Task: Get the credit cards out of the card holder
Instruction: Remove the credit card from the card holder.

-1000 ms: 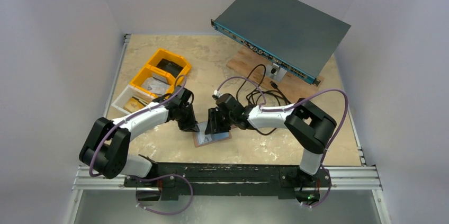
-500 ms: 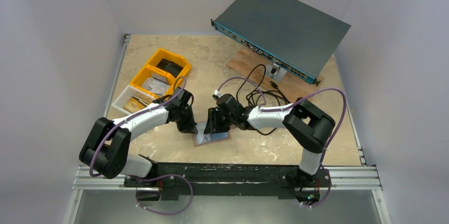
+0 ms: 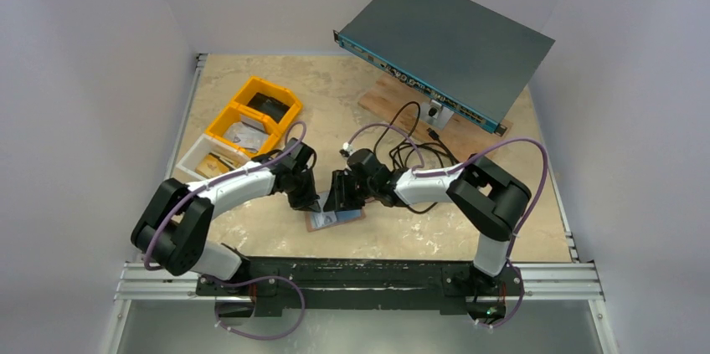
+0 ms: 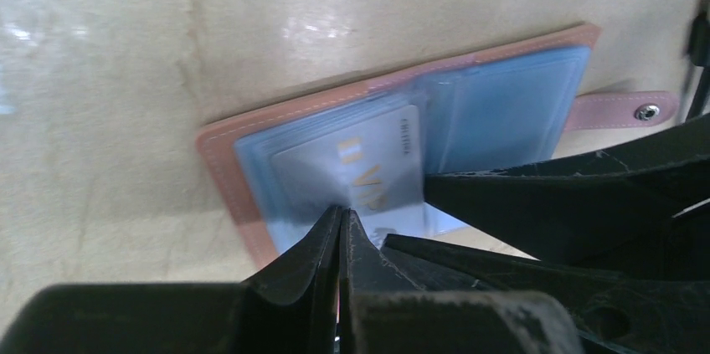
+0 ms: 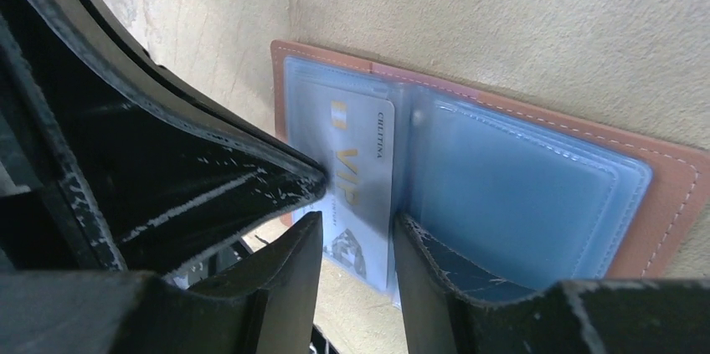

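The card holder [image 3: 347,218] lies open and flat on the table, its tan leather rim [image 4: 226,153] round pale blue-grey sleeves [image 5: 519,195]. A pale blue-grey credit card [image 4: 360,161] with gold "VIP" lettering sits on its left half. The card's near end [image 5: 360,170] lies within the holder's edge. My left gripper [image 3: 312,203] is shut, its tips [image 4: 343,213] resting on the card. My right gripper [image 3: 335,203] is open [image 5: 356,237], one finger on the right sleeve and the card's end between the fingers. No dark card shows.
The holder's snap strap [image 4: 624,110] points away from the left arm. Two yellow bins [image 3: 266,105] and a white bin [image 3: 201,161] stand at the left. A grey rack unit [image 3: 444,44] on a wooden board [image 3: 393,99] is at the back right, with black cables [image 3: 410,149] behind the right gripper.
My left gripper has moved a little to the right, over the holder's left half. The right gripper and the holder have hardly moved.
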Available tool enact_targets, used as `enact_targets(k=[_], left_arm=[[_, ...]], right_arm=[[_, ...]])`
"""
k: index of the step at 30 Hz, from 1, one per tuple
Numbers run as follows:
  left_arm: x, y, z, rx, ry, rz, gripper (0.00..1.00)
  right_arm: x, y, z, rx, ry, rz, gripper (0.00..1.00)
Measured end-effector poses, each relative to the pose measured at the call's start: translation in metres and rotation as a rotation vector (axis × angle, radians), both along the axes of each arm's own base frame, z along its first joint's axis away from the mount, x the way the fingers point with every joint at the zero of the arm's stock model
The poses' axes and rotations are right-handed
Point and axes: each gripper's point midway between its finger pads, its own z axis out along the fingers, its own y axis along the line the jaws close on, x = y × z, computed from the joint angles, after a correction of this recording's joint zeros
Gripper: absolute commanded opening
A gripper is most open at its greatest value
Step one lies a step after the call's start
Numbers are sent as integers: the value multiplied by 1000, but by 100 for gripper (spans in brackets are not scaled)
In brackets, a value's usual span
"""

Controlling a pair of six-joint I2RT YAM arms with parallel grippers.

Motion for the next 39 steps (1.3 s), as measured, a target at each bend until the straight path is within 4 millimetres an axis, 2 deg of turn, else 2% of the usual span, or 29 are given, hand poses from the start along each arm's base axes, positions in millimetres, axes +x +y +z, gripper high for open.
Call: enact_targets(k=[5, 12, 25, 39], left_arm=[[-1, -11, -1, -21, 10, -11, 0], [-1, -11, -1, -21, 9, -9, 3], [-7, 14, 10, 80, -24, 21, 4], [-6, 11, -1, 81, 5, 11, 1]], right_arm=[[0, -3, -1, 49, 21, -12, 37], [-1, -9, 0, 134, 68, -21, 36], [-3, -11, 0, 148, 89, -25, 36], [-3, -11, -1, 147, 92, -25, 34]])
